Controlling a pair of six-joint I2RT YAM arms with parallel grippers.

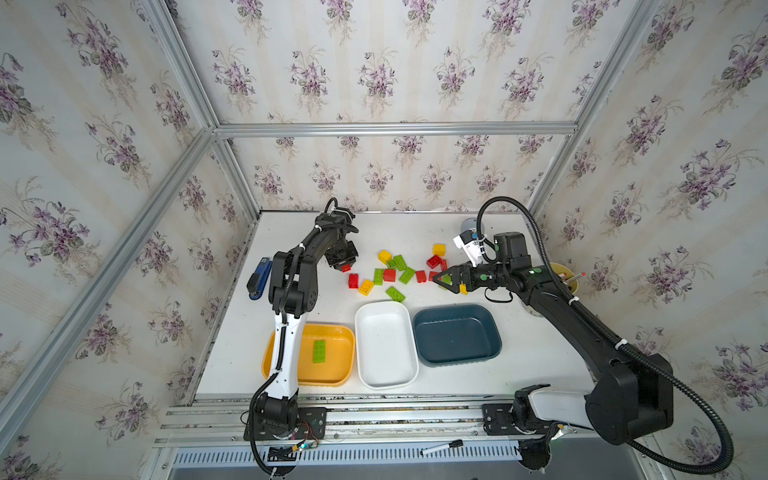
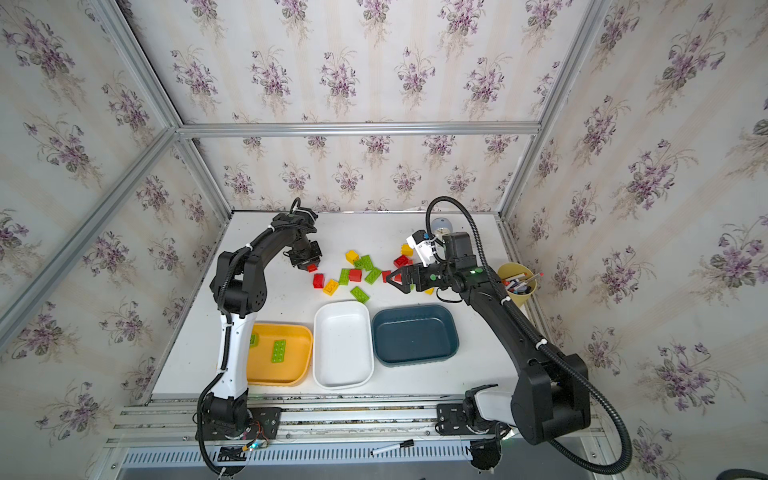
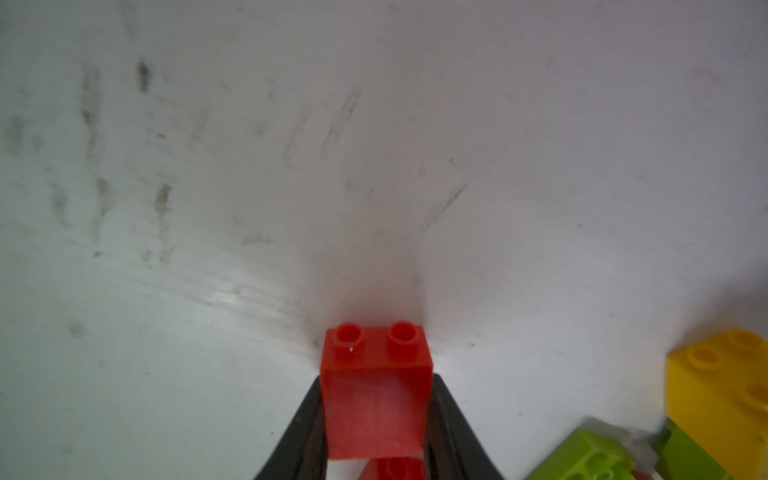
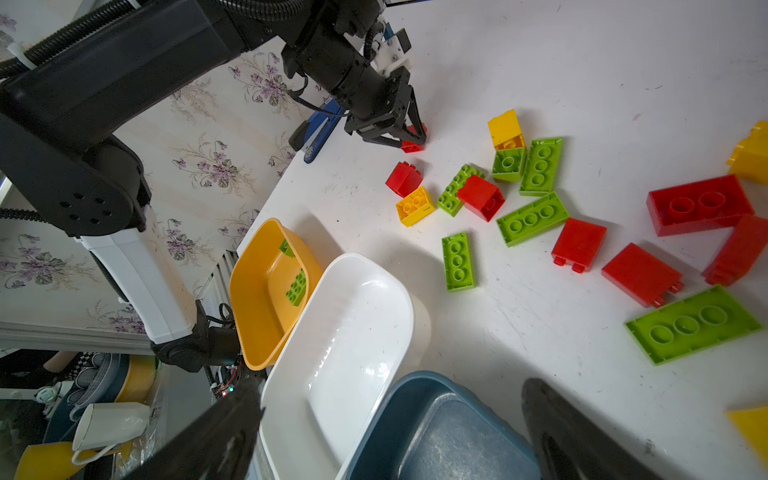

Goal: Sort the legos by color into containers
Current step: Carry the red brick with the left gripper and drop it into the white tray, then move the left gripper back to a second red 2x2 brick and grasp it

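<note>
At the far left we find a blue stapler [image 1: 258,277] on the white, scuffed table [image 3: 374,166]. The left arm stands with its elbow raised and its wrist turned down at the table. The left gripper [image 1: 345,266] is clamped on a red brick [image 3: 376,399], a glossy square block with two round studs visible, gripped by its flat side walls between the black fingers [image 3: 305,428]. This brick sits at the left edge of the pile, and we cannot tell whether it touches the table. Nearer the front edge lie three shallow, smooth plastic trays with rounded corners, set side by side. The yellow tray [image 1: 348,340] holds two green bricks [image 2: 278,351]. The white tray [image 1: 384,345] and the teal tray [image 1: 457,336] hold no bricks. Behind the trays the loose bricks [image 1: 395,294], red, yellow and lime green, square or oblong, lie scattered; some touch, some lie on their sides. The right arm reaches in low from the right, its forearm near level. The right gripper [image 1: 443,284] points left over the right end of the pile, its jaws spread wide and holding nothing. A pale cup [image 2: 517,286] of pens stands at the far right.
</note>
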